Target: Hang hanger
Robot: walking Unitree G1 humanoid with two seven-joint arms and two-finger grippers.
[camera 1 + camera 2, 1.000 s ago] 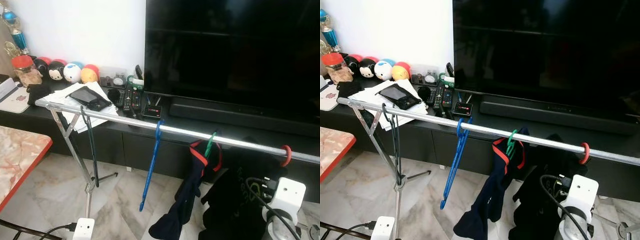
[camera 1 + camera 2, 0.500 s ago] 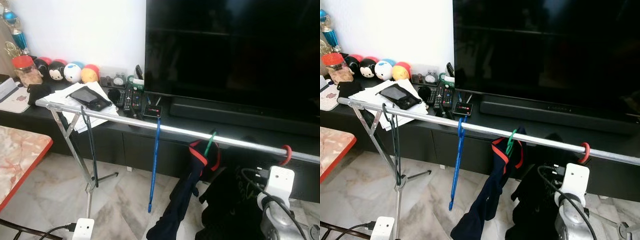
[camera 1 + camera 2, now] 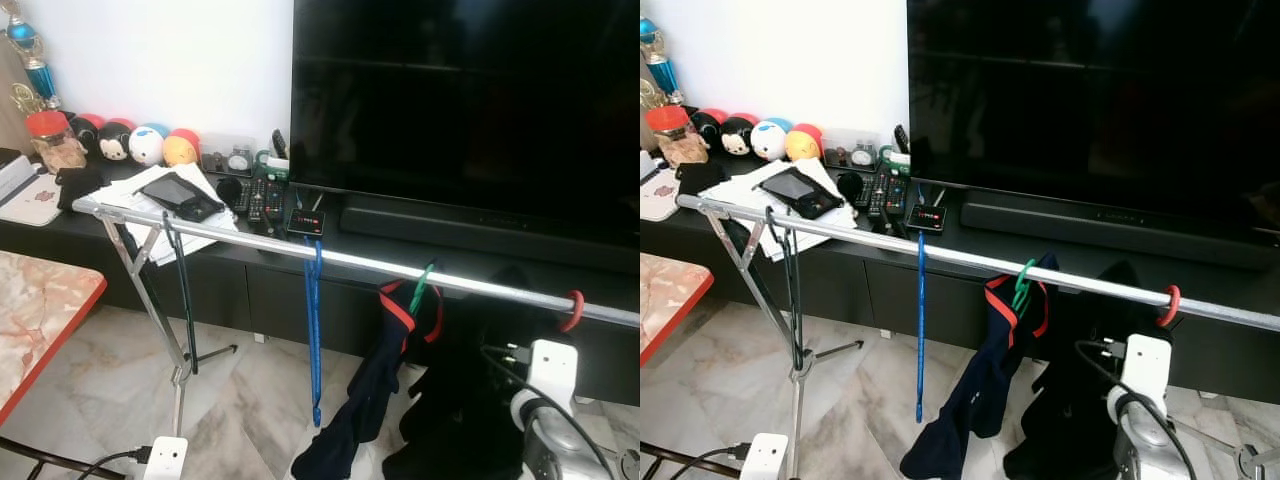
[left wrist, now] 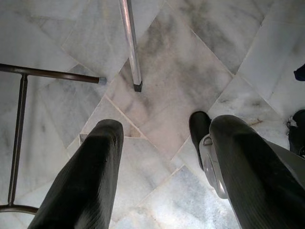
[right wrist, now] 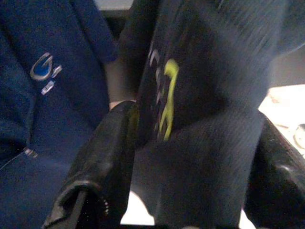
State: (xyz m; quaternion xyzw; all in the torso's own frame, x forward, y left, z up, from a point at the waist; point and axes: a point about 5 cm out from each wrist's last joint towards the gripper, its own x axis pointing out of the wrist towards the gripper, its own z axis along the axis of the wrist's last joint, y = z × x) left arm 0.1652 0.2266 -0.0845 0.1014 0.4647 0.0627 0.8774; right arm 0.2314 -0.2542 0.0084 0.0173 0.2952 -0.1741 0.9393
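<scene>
Here, marble floor [image 3: 250,400] | rail [image 3: 350,260] before TV [image 3: 460,100] | left jaws open, empty | right jaws around dark garment [image 5: 200,119]

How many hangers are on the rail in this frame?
4. A black hanger near the rail's left end, a blue hanger at mid-rail, a green hanger carrying the navy garment, and a red hanger by the right end. The clothes may hide more.

A silver rail [image 3: 350,262] carries a black hanger [image 3: 182,290], blue hanger [image 3: 314,330], and clothed green hanger [image 3: 421,285].
</scene>
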